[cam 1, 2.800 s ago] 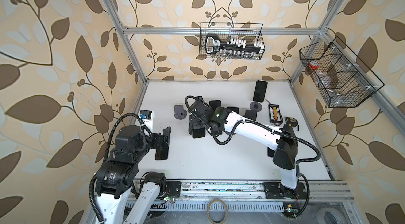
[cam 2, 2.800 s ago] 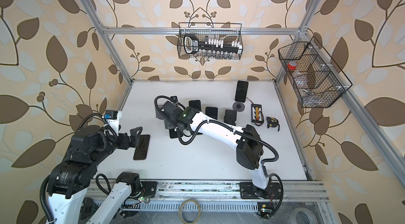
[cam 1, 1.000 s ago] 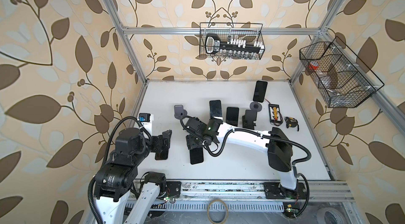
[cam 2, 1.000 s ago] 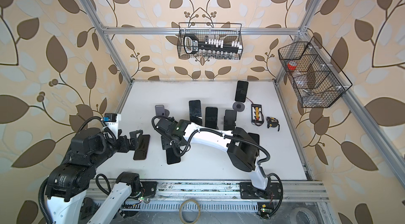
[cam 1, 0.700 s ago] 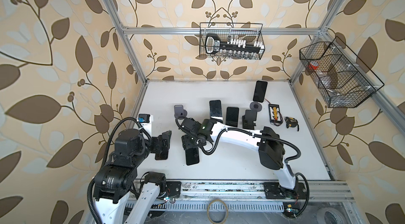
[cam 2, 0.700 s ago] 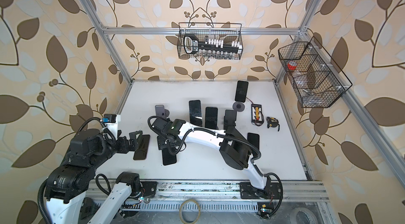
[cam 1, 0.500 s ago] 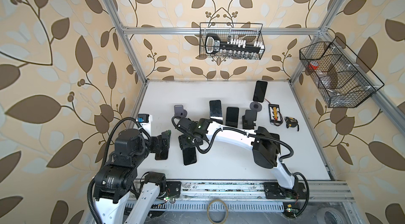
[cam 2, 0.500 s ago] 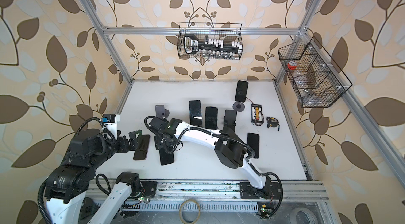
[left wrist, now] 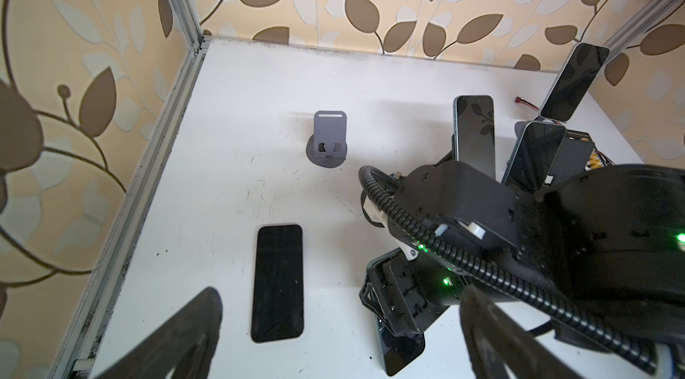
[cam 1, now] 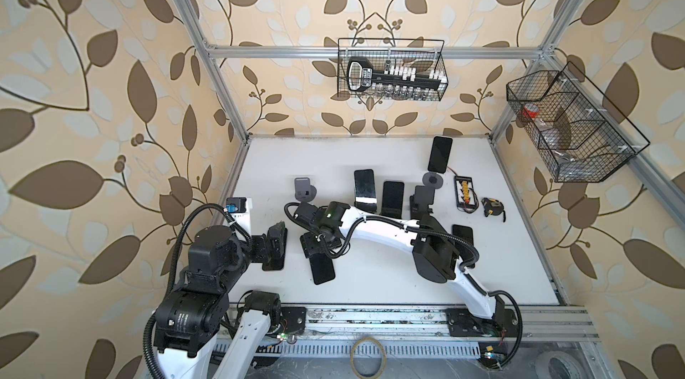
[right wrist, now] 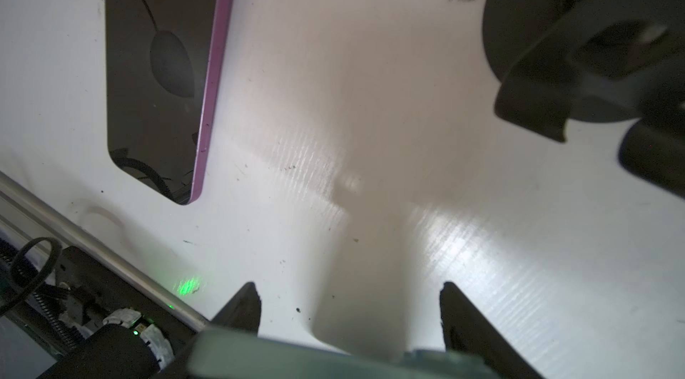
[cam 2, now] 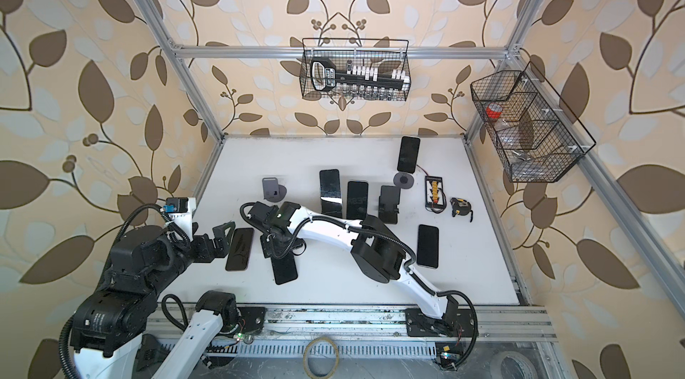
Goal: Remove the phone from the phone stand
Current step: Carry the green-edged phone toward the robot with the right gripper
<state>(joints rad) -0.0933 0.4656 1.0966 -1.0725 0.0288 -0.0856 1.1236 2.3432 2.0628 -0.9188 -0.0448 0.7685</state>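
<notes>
My right gripper (cam 1: 319,247) is shut on a dark phone (cam 1: 323,270), which sticks out of it toward the table's front edge, in both top views (cam 2: 284,269). In the left wrist view the phone (left wrist: 402,355) hangs tilted below the right gripper (left wrist: 396,303), its lower end close to the table. Its greenish edge (right wrist: 296,358) lies between the fingers (right wrist: 241,308) in the right wrist view. The grey phone stand (cam 1: 304,188) stands empty at the back left (left wrist: 329,136). My left gripper (cam 2: 222,236) is open, holding nothing.
A pink-edged phone (cam 2: 240,249) lies flat just beside the left gripper (right wrist: 159,62). Two phones (cam 1: 365,188) (cam 1: 393,197) lean on stands mid-table, with a black stand (cam 1: 422,199), another propped phone (cam 1: 440,154), a flat phone (cam 1: 462,240), a charger board (cam 1: 464,192) and a tape measure (cam 1: 491,206).
The right gripper has carried the phone away from the grey stand, toward the front left and lower down. The stand is left empty. The left arm has barely moved.
</notes>
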